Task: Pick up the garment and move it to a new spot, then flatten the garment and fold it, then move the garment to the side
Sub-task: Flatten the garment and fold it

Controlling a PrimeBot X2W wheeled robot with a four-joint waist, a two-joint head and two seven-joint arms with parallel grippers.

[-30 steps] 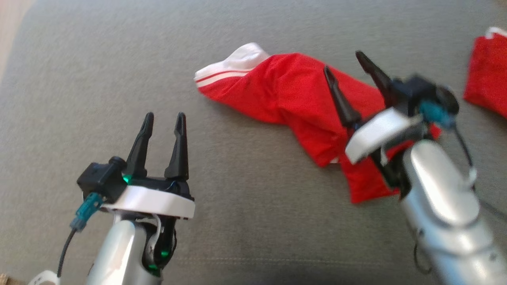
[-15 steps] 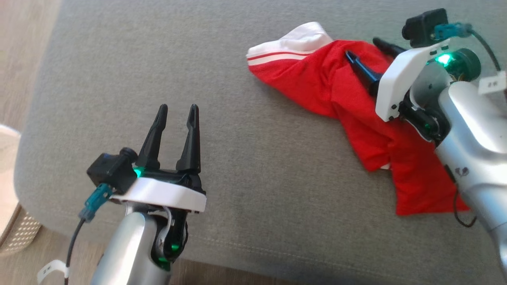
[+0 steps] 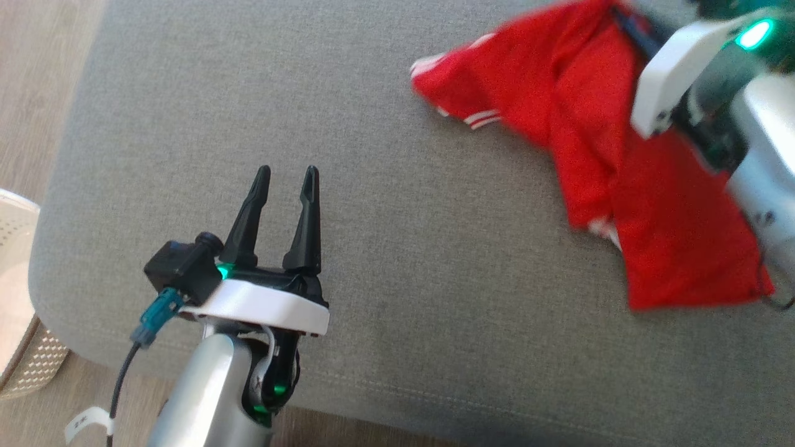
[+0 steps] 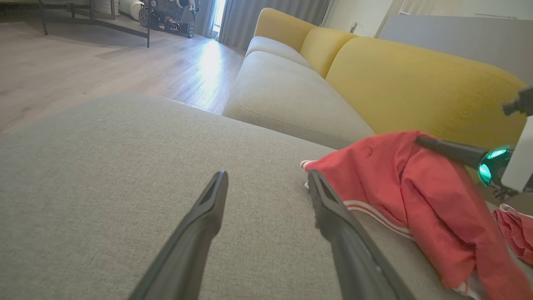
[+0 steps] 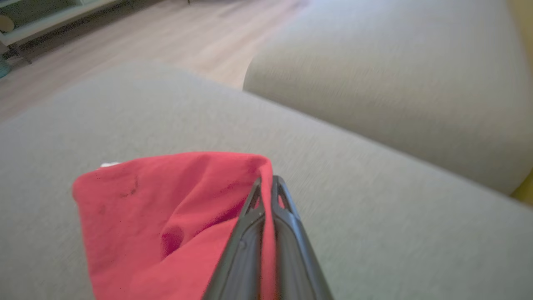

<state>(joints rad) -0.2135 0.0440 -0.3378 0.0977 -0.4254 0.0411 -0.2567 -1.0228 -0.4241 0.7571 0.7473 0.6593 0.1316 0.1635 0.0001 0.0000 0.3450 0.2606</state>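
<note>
The garment (image 3: 577, 93), red with white stripes at its edges, is bunched on the right of the grey cushion (image 3: 372, 205). Its upper part hangs from my right gripper (image 3: 623, 17) while the lower part trails on the cushion. In the right wrist view that gripper (image 5: 266, 182) is shut, with a fold of the red garment (image 5: 166, 208) pinched between the fingertips. The left wrist view shows the garment (image 4: 395, 179) draped from the right gripper's dark fingers (image 4: 445, 149). My left gripper (image 3: 287, 175) hovers open over bare cushion at the lower left, well apart from the cloth, nothing between its fingers (image 4: 208, 208).
A pale perforated basket (image 3: 25, 360) stands on the wood floor (image 3: 37, 62) left of the cushion. Behind are a grey sofa seat (image 4: 283, 91) and yellow backrests (image 4: 416, 83). Another red cloth (image 4: 514, 229) lies at the far right.
My right gripper reached over the garment with open fingers, then shut on it and raised it. The head camera has shifted. The left gripper stays open in place.
</note>
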